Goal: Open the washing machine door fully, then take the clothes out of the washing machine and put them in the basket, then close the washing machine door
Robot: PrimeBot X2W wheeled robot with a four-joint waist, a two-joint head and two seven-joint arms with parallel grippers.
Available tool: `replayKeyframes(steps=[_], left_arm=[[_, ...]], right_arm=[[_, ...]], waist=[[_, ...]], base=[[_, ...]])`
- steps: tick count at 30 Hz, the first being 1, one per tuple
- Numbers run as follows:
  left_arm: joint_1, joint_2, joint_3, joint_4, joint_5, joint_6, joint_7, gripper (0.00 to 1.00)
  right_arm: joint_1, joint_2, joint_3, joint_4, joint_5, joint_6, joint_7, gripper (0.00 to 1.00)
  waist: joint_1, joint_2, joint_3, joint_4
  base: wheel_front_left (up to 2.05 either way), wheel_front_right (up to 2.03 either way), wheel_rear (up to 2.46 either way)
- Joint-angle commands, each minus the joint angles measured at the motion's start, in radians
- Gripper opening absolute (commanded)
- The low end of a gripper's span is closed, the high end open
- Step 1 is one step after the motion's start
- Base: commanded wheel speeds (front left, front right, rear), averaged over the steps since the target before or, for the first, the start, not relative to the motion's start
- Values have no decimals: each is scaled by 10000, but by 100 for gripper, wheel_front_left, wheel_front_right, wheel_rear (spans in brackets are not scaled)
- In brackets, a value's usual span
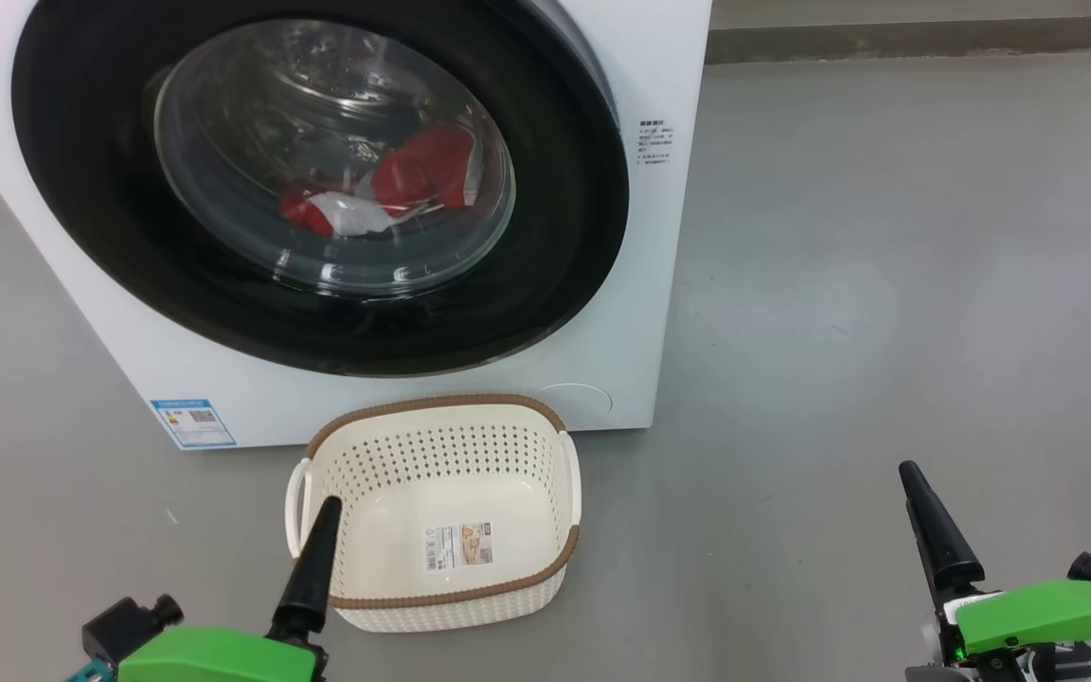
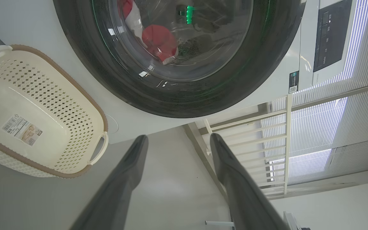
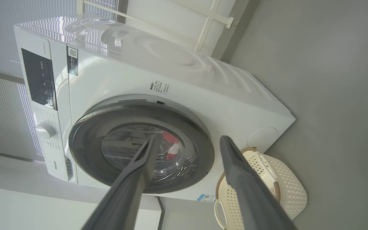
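Note:
The white washing machine (image 1: 545, 379) stands at the upper left. Its door (image 1: 81, 189), a black rim around a glass bowl, stands slightly ajar. Red and white clothes (image 1: 384, 189) show through the glass. The cream basket (image 1: 432, 455) with its brown rim sits empty on the floor just below the door. A dark finger (image 1: 313, 559) of my left gripper rises over the basket's near-left corner. My left gripper (image 2: 178, 137) is open and holds nothing. My right gripper (image 3: 187, 139) is open too, low at the right, apart from machine and basket, its finger (image 1: 934, 530) pointing up.
Grey floor (image 1: 886, 284) stretches to the right of the machine, ending at a dark skirting strip (image 1: 886, 38). A blue sticker (image 1: 193, 421) marks the machine's lower left front. The control panel (image 3: 38, 80) and a dial (image 3: 45, 130) sit above the door. White rails (image 2: 267, 143) stand behind.

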Motion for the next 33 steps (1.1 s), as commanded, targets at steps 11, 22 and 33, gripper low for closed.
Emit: replayKeyframes(steps=[11, 22, 33], left_arm=[[-753, 208, -193, -467, 1671, 238, -413, 100], [-1014, 293, -354, -546, 3432, 380, -737, 100], [-1223, 289, -462, -701, 5101, 559, -1034, 100]], right_arm=[[-674, -107, 29, -673, -1614, 4, -198, 100], [-755, -130, 90, -981, -3123, 4, -355, 100], [-850, -151, 84, -1314, -4548, 4, -463, 100]], waist=[[0, 0, -8, 43], [0, 0, -15, 59], [0, 0, -31, 66]], base=[[0, 0, 0], [0, 0, 0], [0, 0, 0]])
